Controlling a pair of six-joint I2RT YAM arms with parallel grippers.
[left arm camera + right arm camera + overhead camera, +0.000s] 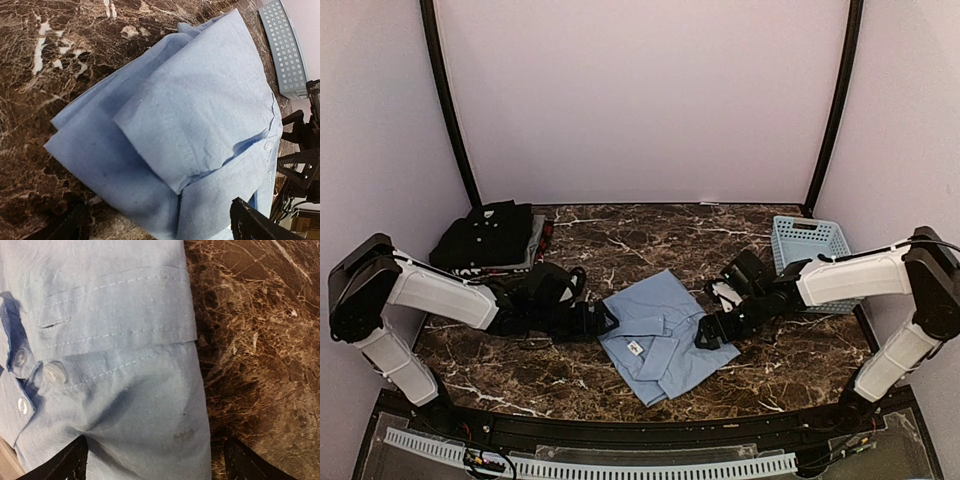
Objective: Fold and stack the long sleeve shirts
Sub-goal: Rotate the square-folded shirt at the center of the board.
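Cloth lies nearest: the light blue shirt [665,335] sits folded into a compact packet on the marbled bench [790,365], close to the front edge and midway between the two arms. The left jaws stand spread wide at its left border, and the right jaws are spread likewise over its right border, above the buttoned front. Neither pinches anything, which I judge suits a finished fold waiting to be carried off. Its small white neck label [634,348] is too small to read. Farther back on the left, the black shirt [485,232] tops a folded pile, presumably where the stack belongs; far right stands the lattice basket [810,245]
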